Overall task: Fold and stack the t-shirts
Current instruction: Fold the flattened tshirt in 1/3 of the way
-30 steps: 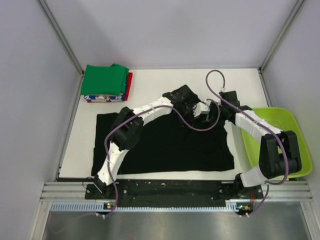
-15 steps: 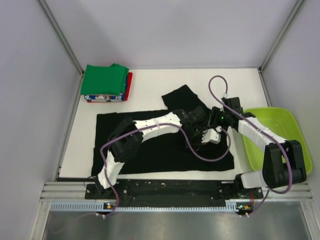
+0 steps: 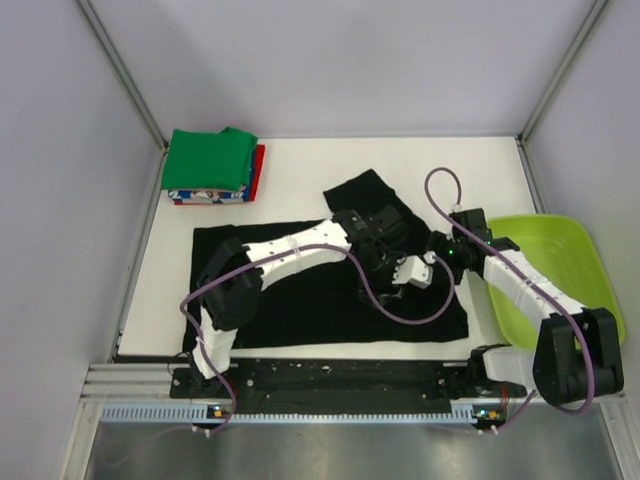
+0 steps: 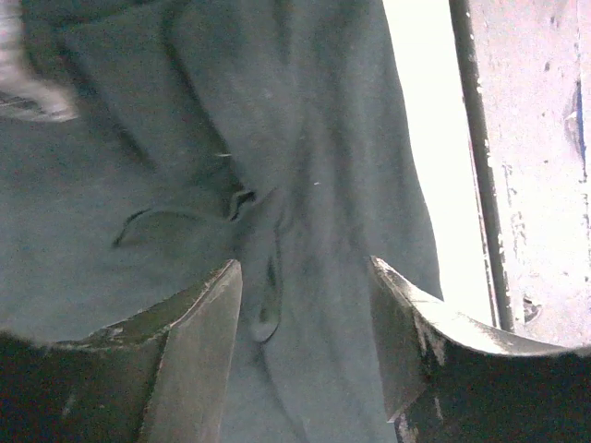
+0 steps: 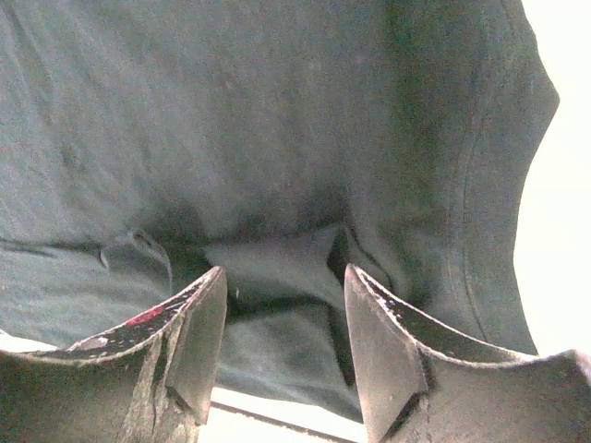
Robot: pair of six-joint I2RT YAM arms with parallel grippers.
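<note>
A black t-shirt [image 3: 300, 300] lies spread across the white table, with one sleeve [image 3: 362, 193] pointing toward the back. My left gripper [image 3: 392, 262] hovers over the shirt's right half. In the left wrist view [image 4: 305, 263] its jaws stand open, with creased black cloth [image 4: 277, 166] below and nothing pinched. My right gripper [image 3: 441, 256] sits close beside it, also open [image 5: 285, 269] over black cloth [image 5: 277, 138] near the shirt's edge. At the back left is a stack of folded t-shirts [image 3: 210, 160], green on top of red and blue-white patterned ones.
A lime-green plastic tub [image 3: 565, 250] stands at the right edge of the table beside my right arm. Metal frame posts rise at the back corners, and a black rail [image 3: 330, 375] runs along the near edge. Bare white table [image 3: 320, 165] shows behind the shirt.
Both grippers moved from the back sleeve area toward the near side over the shirt. The left gripper went from shut to open, letting the cloth go. The sleeve now lies flat.
</note>
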